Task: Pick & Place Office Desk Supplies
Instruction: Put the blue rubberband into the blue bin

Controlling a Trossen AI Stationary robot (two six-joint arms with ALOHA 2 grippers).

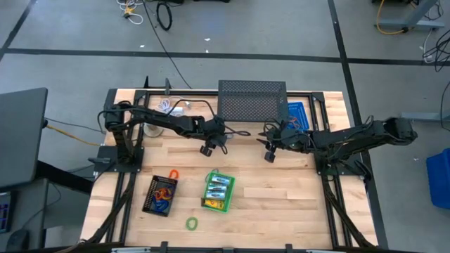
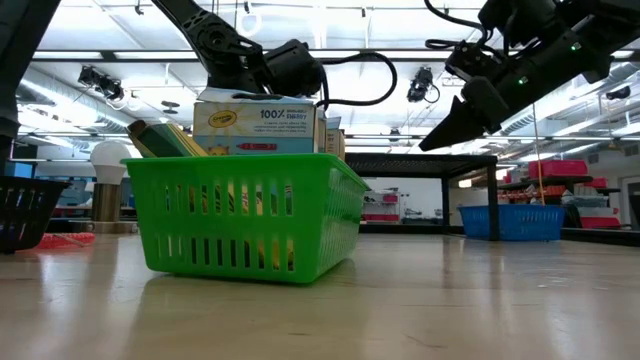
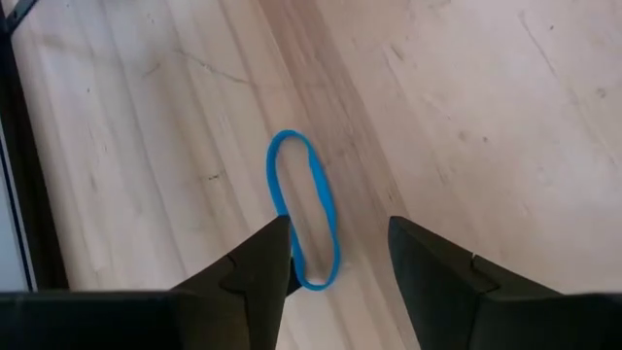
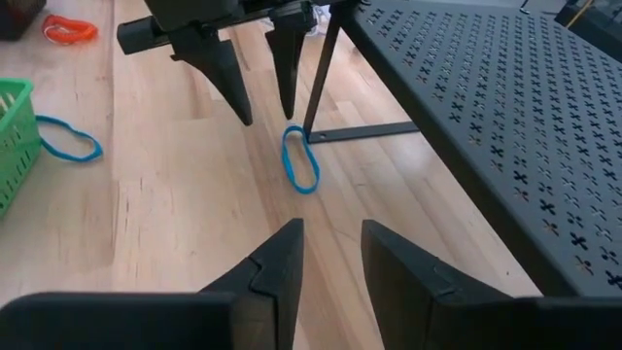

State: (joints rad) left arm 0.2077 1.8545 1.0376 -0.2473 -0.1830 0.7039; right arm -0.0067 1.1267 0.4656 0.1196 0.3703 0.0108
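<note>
Crayon boxes (image 1: 217, 190) are already binned in the green basket (image 1: 226, 204), while a blue loop (image 3: 304, 206) is straddled, ungrasped, by the left gripper (image 3: 337, 255) with fingers spread.

This is a robotics lab or workshop hall, not an office or a home. The wooden desk (image 1: 281, 204) stands on a grey concrete floor (image 1: 70, 28) marked with dark tape lines, and loose cables (image 1: 163, 14) lie across that floor. Two dark robot arms are bolted to a black metal frame (image 1: 116, 158) at the desk's edges. Looking level across the desk, the room behind is wide and open, with rows of bright ceiling lights (image 2: 90, 45), exposed beams and further black-framed tables (image 2: 420, 165); a blue basket (image 2: 515, 220) stands on the desk itself. A dark monitor (image 1: 21, 130) stands beside the desk.
</note>
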